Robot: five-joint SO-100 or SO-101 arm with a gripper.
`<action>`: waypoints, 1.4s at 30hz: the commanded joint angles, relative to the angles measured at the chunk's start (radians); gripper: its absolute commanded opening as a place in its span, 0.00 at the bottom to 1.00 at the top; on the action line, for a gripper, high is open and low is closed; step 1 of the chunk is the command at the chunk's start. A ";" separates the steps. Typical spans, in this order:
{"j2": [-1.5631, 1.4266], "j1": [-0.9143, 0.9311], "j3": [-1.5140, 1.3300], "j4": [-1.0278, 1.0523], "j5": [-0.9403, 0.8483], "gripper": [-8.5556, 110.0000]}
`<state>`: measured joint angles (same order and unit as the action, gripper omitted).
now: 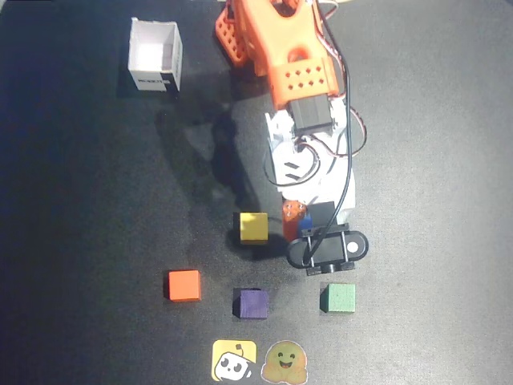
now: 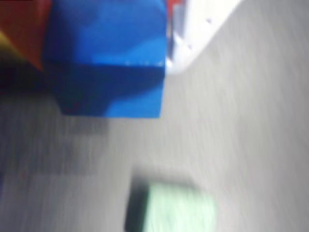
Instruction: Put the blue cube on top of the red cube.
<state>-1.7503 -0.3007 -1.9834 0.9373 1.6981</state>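
Blue cube (image 2: 108, 58) — apparently in gripper (image 1: 303, 227) — bare mat (image 1: 433, 241) alongside

On the dark table (image 1: 72, 241): yellow cube (image 1: 254, 227), orange-red cube (image 1: 183, 285), purple cube (image 1: 250, 304), green cube (image 1: 337, 297), white open box (image 1: 155, 56) far back, two stickers (image 1: 234, 360) at the near edge.

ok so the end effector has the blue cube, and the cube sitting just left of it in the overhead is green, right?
Not green. In the overhead view the cube just left of the end effector is the yellow cube; the green cube sits below it. The blue cube is held, as the wrist view shows.
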 commanded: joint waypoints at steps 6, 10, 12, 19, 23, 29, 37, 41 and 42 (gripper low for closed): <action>-0.095 -0.046 0.025 0.126 0.008 0.09; -0.146 -0.071 -0.032 0.123 0.008 0.09; -0.155 -0.084 -0.046 0.123 0.008 0.09; -0.160 -0.117 -0.092 0.110 0.017 0.09; -0.176 -0.124 -0.153 0.071 0.017 0.09; -0.218 -0.137 -0.250 0.017 0.031 0.09; -0.235 -0.144 -0.316 -0.035 0.034 0.09; -0.239 -0.150 -0.342 -0.052 0.034 0.09; -0.241 -0.152 -0.347 -0.055 0.034 0.09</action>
<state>-1.9390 -0.4403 -2.3332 0.9004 1.7227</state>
